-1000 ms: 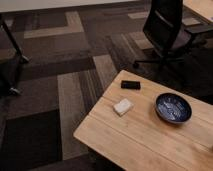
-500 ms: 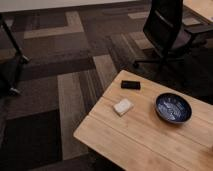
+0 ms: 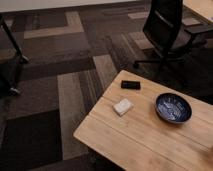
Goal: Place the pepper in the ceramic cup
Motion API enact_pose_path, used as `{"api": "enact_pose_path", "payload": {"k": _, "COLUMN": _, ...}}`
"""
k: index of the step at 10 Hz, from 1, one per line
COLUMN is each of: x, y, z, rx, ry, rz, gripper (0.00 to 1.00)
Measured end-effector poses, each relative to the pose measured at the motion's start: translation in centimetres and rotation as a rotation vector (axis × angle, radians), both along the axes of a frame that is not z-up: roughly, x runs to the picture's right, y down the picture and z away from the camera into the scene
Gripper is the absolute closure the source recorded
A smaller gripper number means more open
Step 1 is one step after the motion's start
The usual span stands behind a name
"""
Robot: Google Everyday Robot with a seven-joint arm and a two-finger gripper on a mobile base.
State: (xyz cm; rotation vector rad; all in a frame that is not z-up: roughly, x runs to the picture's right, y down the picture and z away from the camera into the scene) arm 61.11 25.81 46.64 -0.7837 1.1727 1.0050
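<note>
Patchwork carpet floor [image 3: 75, 70], black office chair [image 3: 167, 30], wooden table [image 3: 145, 140]

The gripper and the robot's whole body outside the camera view.

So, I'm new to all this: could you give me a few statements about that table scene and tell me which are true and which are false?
1. The blue bowl stands on the wooden table. True.
2. A pepper lies in the bowl. False: no pepper shows in it.
3. The black phone lies nearer the office chair than the white block does. True.
4. The white block rests inside the bowl. False: it sits on the table, apart from it.
5. The gripper hovers over the bowl. False: no gripper is in view.
</note>
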Motion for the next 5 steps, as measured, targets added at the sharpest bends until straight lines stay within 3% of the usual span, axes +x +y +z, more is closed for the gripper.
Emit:
{"api": "enact_pose_path", "payload": {"k": 3, "x": -0.9, "y": -1.1, "z": 3.3, "rx": -0.057, "ry": -0.058, "rz": -0.04, "gripper": 1.0}}
{"api": "enact_pose_path", "payload": {"k": 5, "x": -1.2, "y": -1.4, "z": 4.1, "rx": -0.07, "ry": -0.076, "rz": -0.055, "gripper": 0.98}}
